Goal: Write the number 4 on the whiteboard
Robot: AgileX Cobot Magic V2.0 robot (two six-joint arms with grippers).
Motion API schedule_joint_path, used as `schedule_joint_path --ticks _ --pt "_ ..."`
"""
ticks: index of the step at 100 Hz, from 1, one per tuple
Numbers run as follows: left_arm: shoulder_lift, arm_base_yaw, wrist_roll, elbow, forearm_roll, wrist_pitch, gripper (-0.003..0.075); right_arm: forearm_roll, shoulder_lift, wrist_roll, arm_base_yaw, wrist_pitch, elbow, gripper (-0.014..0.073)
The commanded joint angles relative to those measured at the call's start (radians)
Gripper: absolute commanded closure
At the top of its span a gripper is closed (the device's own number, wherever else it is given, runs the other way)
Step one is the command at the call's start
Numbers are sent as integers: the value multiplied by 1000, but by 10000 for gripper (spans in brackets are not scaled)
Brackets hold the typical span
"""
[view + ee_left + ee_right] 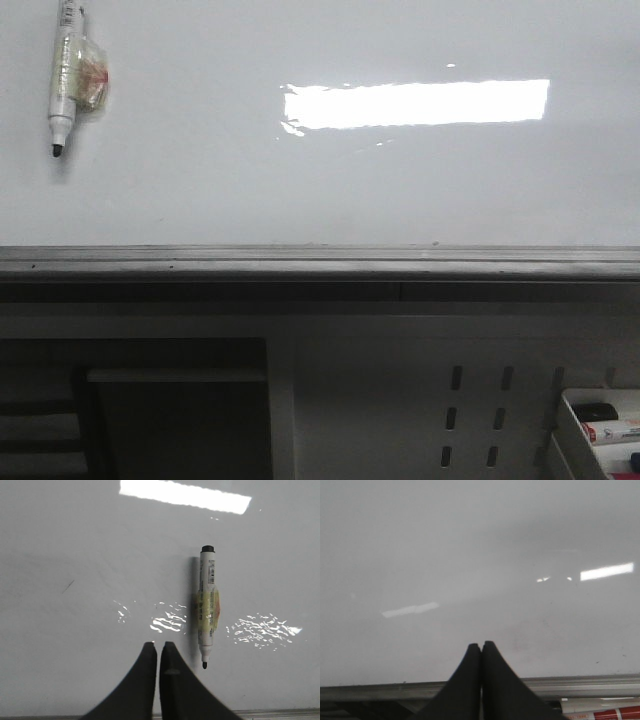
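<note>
The whiteboard (320,190) fills the upper front view, glossy white with a bright rectangular reflection and a grey rail (320,262) along its lower edge. No number 4 shows on it. A white marker (65,75) with tape round its barrel hangs on the board at the upper left, black tip down. It also shows in the left wrist view (207,607). My left gripper (158,645) is shut and empty, held off from the board, to the left of the marker. My right gripper (481,644) is shut and empty, facing bare board (480,570) above the rail. Neither gripper shows in the front view.
Below the rail stands a grey perforated panel (475,415). A white tray (600,430) with markers sits at the lower right; a red-labelled marker (605,714) shows in the right wrist view. A short dark stroke (68,586) marks the board.
</note>
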Motion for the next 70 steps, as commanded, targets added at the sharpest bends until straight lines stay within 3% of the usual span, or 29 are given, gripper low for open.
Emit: schedule_joint_path --ticks 1,15,21,26,50,70 --pt "68 -1 15 -54 -41 -56 675 9 47 -30 -7 -14 -60 509" --pt "158 -23 141 -72 -191 -77 444 10 69 -33 -7 -20 -80 228" --pt "200 -45 206 -77 -254 -91 339 15 72 -33 -7 -24 -80 181" --pt "234 -70 251 -84 -309 -102 300 15 75 -33 -7 -24 -80 182" --pt "400 -208 338 -134 -364 -216 348 15 75 -36 -7 -24 -80 211" --pt "528 -247 350 -200 -361 -244 353 15 75 -36 -7 -20 -80 211"
